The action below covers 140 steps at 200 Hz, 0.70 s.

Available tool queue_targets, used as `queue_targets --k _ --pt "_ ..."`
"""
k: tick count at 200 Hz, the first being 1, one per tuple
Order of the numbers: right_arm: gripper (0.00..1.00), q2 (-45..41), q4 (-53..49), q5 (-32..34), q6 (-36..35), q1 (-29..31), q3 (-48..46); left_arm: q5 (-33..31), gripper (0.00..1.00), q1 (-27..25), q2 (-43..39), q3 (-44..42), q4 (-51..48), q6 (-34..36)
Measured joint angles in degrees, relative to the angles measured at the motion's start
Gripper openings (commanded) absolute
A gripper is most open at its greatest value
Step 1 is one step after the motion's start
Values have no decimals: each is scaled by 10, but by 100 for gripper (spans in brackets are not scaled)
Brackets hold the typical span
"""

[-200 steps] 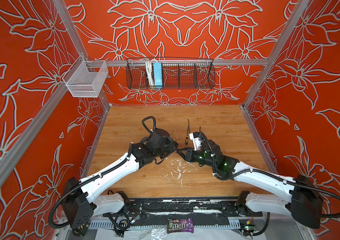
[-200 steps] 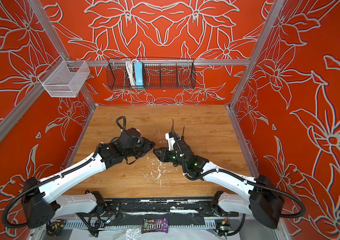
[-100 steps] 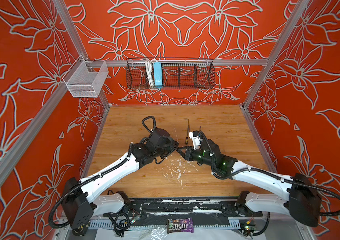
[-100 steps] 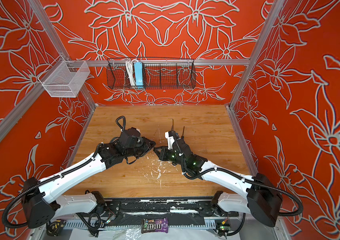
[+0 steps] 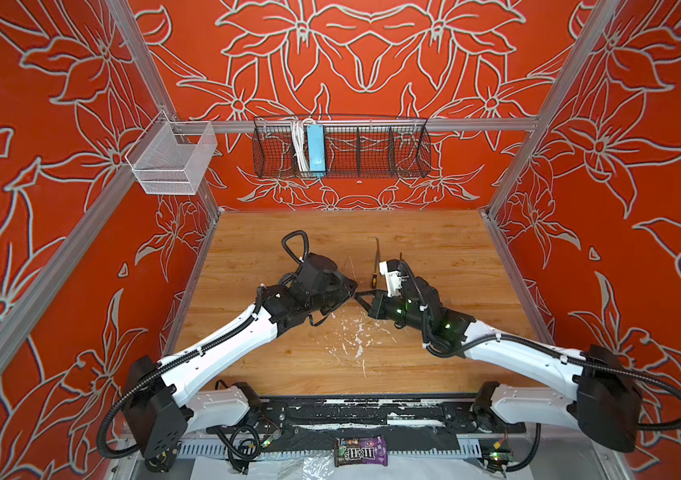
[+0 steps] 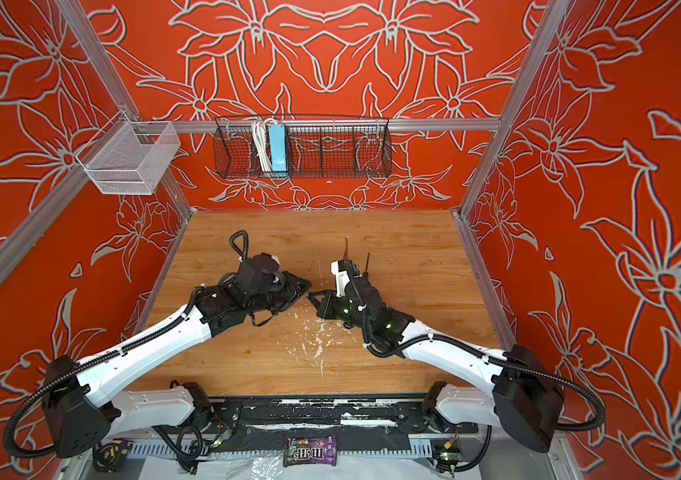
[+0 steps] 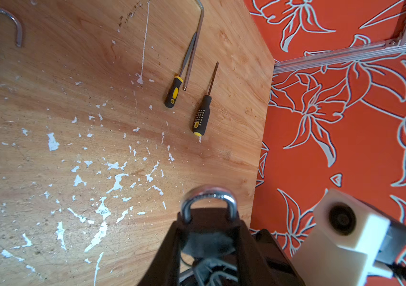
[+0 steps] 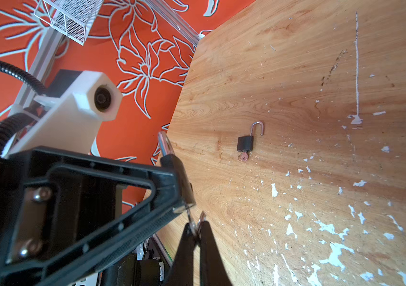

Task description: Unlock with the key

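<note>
My left gripper (image 7: 208,224) is shut on a black padlock (image 7: 209,219), whose closed silver shackle (image 7: 198,195) sticks out past the fingertips. In the right wrist view the same padlock (image 8: 176,173) shows edge-on in the left jaws. Thin silver key (image 8: 193,222) metal hangs from its underside, and my right gripper (image 8: 197,229) is shut on it. In both top views the left gripper (image 5: 349,290) and the right gripper (image 5: 361,297) meet tip to tip above the table's middle.
A second black padlock (image 8: 245,143) lies on the wooden table (image 8: 320,74) with its shackle open and a key in it. Two screwdrivers (image 7: 173,92) (image 7: 202,116) and a bent hex key (image 7: 197,37) lie toward the back. A wire basket (image 5: 340,147) hangs on the back wall.
My right gripper has closed on the key at the left gripper's tip. The left arm has held still with the padlock.
</note>
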Motion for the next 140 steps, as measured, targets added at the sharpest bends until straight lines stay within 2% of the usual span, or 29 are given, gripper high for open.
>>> queue_targets --k 95,104,140 --pt "0 0 0 -16 -28 -3 3 -3 0 0 -6 -2 -1 -7" --pt "0 -1 -2 -14 -28 -2 3 -3 8 0 -6 -2 -3 -9" --pt "0 -1 -3 -3 -29 4 3 -6 27 0 -5 4 -15 -10"
